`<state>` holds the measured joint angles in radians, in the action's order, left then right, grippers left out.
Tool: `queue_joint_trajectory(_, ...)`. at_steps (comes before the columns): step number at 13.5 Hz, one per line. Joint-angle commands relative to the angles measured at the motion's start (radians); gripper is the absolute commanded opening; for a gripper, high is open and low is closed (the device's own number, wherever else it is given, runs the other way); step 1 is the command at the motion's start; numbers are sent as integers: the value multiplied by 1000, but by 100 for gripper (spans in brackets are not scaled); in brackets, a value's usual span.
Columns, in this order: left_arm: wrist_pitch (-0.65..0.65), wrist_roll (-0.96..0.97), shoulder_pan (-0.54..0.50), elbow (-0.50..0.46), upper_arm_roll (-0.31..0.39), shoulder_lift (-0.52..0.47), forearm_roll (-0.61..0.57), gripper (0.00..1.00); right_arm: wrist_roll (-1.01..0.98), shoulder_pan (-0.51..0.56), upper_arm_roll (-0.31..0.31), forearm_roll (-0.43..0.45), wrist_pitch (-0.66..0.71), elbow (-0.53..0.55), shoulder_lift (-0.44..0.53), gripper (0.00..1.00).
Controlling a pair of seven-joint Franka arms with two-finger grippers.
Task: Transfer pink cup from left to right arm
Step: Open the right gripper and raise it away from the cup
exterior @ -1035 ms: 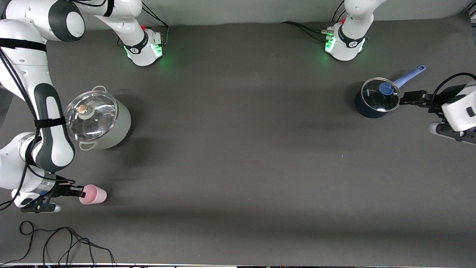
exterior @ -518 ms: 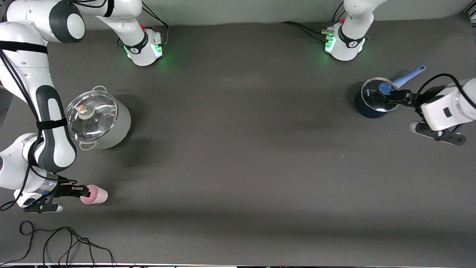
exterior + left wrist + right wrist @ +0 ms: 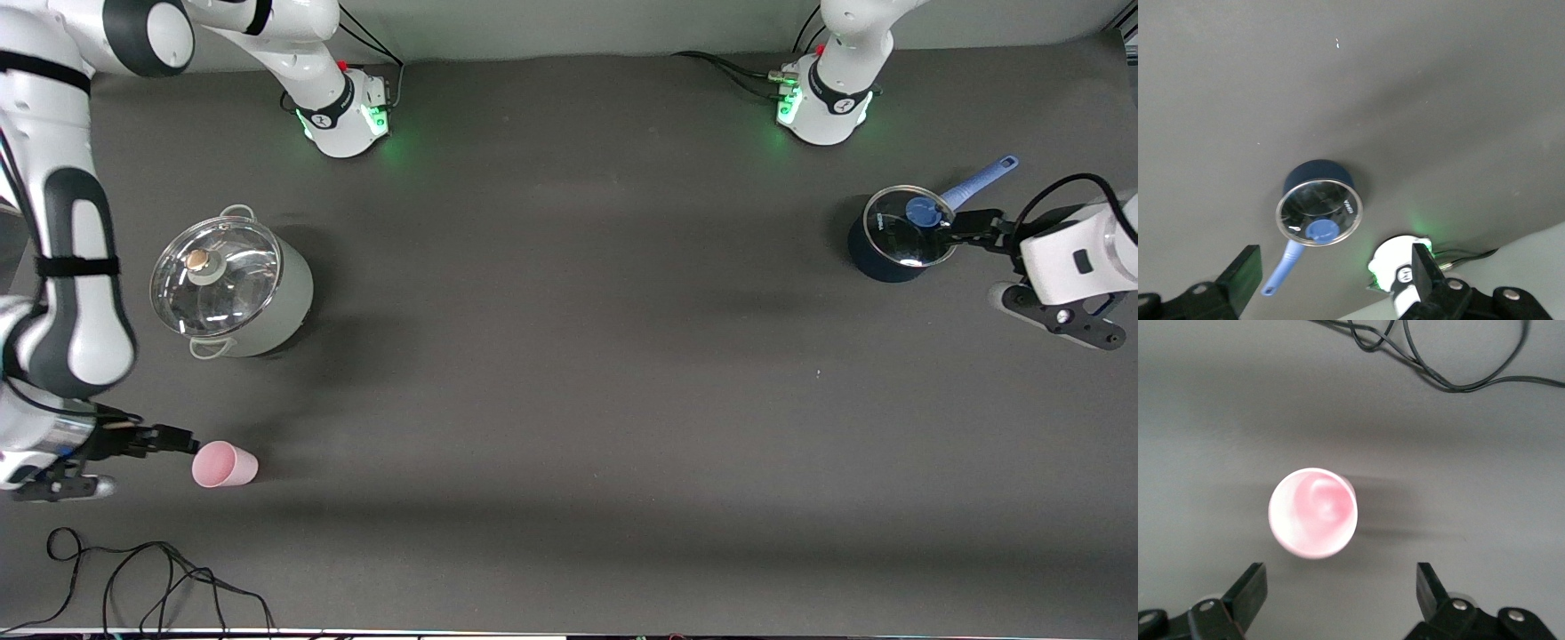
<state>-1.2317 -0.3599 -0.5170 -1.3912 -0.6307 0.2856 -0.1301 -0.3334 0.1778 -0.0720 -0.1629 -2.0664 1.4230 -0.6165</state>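
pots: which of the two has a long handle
The dark saucepan at the left arm's end: a long blue handle sticks out. The grey pot has only small loop handles.

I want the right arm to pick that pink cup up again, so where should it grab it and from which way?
Grip the pink cup across its side wall just below the rim, coming straight down from above. It stands upright, mouth up, with no handle, and its round tapered wall sits free on the table, apart from the open right tool.
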Motion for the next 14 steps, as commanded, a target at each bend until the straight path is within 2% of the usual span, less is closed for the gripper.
queue_joint_trajectory(1, 18, -79, 166, 44, 165, -14, -16, 100, 25, -14, -11, 20, 125, 27, 133, 100)
queue_joint_trajectory(3, 21, -68, 327, 63, 318, -16, -13, 100, 88, -21, -9, 33, 225, 27, 216, 99)
queue_joint_trajectory(6, 17, 38, 546, 57, 529, -28, 15, 100, 164, -73, -6, 118, 360, 31, 343, 100)
queue_joint_trajectory(8, -56, 42, 619, 17, 606, -67, 43, 100, 172, -121, -9, 129, 406, 68, 421, 100)
queue_joint_trajectory(9, -109, 41, 650, -50, 643, -113, 49, 100, 174, -124, -8, 129, 407, 111, 469, 100)
queue_joint_trajectory(11, -216, 35, 647, -193, 649, -208, 53, 100, 174, -124, -8, 129, 402, 181, 544, 100)
queue_joint_trajectory(12, -236, 35, 638, -219, 657, -238, 44, 100, 174, -126, -8, 129, 397, 215, 570, 100)
queue_joint_trajectory(14, -247, 33, 640, -226, 742, -240, 30, 100, 174, -126, -8, 129, 365, 293, 635, 100)
